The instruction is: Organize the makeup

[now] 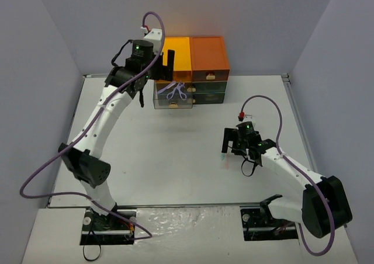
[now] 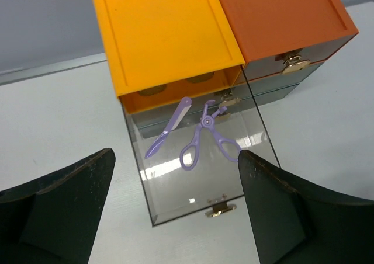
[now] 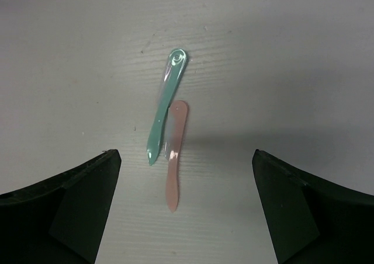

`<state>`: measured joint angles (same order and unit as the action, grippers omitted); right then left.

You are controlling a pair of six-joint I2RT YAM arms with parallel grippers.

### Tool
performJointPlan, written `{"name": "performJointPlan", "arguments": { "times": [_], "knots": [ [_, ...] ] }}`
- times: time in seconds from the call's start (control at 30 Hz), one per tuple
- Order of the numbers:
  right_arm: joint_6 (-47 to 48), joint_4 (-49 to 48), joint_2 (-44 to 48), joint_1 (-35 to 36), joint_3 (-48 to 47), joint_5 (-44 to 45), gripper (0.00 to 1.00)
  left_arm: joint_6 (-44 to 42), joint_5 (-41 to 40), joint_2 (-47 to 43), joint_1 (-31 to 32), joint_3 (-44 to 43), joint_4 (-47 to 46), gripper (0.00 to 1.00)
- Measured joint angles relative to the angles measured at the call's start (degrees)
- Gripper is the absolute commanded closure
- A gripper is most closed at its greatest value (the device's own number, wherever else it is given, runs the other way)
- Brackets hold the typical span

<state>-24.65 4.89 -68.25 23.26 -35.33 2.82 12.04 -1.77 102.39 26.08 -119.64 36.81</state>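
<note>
mint stick point(image 3: 166, 103): flat on the white table point(image 3: 292, 54); in the right wrist view its long axis runs nearly up and down, the round end up and slightly right, the narrow tip down and left.
pink stick point(image 3: 174, 156): almost parallel and set lower, its upper end against the mint stick's middle.
right gripper point(image 3: 184, 153): above both sticks, fingers spread wide to either side, touching neither.
purple curler point(image 2: 205, 141): lies in the pulled-out clear drawer point(image 2: 153, 205), finger loops toward the drawer front, head toward the box.
purple stick point(image 2: 169, 128): just left of the curler on a similar diagonal, narrow end toward the front.
left gripper point(image 2: 175, 154): above the drawer, fingers apart, empty.
around: an orange box top point(image 2: 163, 30) overhangs the drawer's back; a darker orange one point(image 2: 274, 18) stands beside it; a gold handle point(image 2: 221, 208) sits on the drawer front.
</note>
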Motion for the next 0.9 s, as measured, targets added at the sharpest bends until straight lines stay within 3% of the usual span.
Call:
{"name": "performJointPlan", "arguments": {
  "times": [0.33, 0.57, 0.9],
  "knots": [
    [-2.89, -1.22, -10.51, 5.73, 0.00, 2.38, 0.27, 0.71, -6.65, -25.61, -2.29, 29.67, -4.29, 0.14],
    [-4.83, -0.79, -11.50, 7.97, -0.02, 4.01, 0.31, 2.15, -8.83, -32.51, -4.09, 47.41, -4.46, 0.14],
    [-6.96, 3.14, -10.61, 9.51, 0.24, 5.68, 0.48, 3.12, -11.81, -41.86, -5.06, 62.68, -7.11, 0.14]
  ]
}}
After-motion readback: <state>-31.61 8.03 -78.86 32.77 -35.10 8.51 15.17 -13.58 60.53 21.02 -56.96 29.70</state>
